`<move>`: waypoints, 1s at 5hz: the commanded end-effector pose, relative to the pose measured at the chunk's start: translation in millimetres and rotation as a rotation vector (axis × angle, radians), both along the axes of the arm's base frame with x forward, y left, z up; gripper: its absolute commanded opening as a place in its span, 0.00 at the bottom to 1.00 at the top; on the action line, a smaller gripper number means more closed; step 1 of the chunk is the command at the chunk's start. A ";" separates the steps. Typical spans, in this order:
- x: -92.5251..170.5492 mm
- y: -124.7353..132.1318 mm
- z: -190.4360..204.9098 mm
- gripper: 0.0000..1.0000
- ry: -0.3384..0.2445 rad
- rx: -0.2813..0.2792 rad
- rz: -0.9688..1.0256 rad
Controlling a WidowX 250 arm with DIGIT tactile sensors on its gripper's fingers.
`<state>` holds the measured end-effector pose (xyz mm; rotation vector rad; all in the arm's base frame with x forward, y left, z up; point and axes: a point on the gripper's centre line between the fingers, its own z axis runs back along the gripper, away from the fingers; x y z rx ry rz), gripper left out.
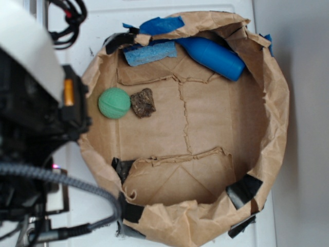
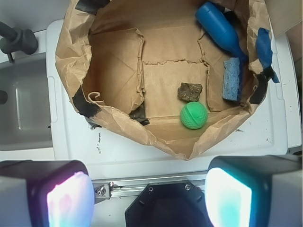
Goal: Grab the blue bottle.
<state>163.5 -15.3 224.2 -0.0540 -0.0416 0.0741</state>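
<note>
fingers [image 2: 149,198] spread, empty — smooth tapered blue bottle [image 1: 213,56] on crinkled paper.

Crumpled brown paper and smooth plastic

The wrinkled matt brown paper enclosure [image 1: 272,128] holds a smooth, glossy blue plastic bottle [image 1: 213,55], a rough-textured light-blue sponge [image 1: 149,53], a matt ribbed green ball [image 1: 114,103] and a coarse brown lump [image 1: 143,102].

White tabletop [image 1: 154,15] scuffed with dark specks; grey recessed tray [image 2: 23,113] alongside; even light.
</note>
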 end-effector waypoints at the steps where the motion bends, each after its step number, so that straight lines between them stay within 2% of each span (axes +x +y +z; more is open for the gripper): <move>1: 31.7 6.2 -7.5 1.00 -0.048 0.022 -0.022; 2: 52.6 10.2 -19.7 1.00 -0.048 -0.005 -0.094; 3: 67.7 9.0 -31.4 1.00 -0.097 -0.009 -0.270; 5: 91.8 28.2 -69.5 1.00 -0.132 -0.050 -0.370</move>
